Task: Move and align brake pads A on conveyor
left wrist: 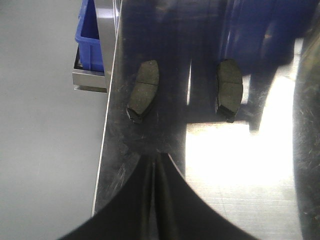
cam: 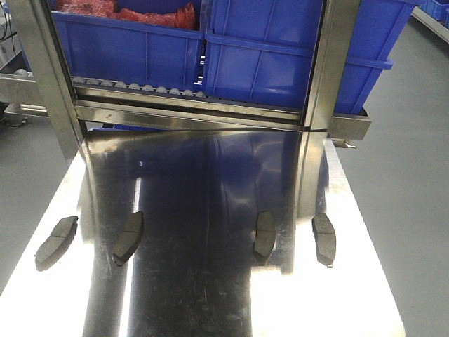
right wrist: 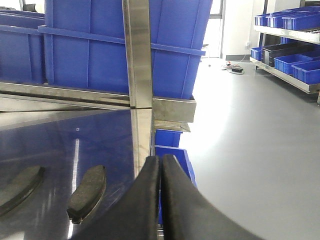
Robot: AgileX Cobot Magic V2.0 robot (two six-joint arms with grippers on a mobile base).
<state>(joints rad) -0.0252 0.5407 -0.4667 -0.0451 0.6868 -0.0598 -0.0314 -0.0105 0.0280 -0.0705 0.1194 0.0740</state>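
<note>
Both pincers are pressed together, empty: your left pincer (left wrist: 155, 157) and right pincer (right wrist: 161, 159) hang near the shiny steel counter (cam: 210, 302), where you see four brake pads (cam: 265, 235) lying in a spaced row.

Four pads (cam: 128, 237) are lying in a row on the table (cam: 210, 295), 9 to 3 o'clock; bins (cam: 280, 49) are sitting at 12.
</note>
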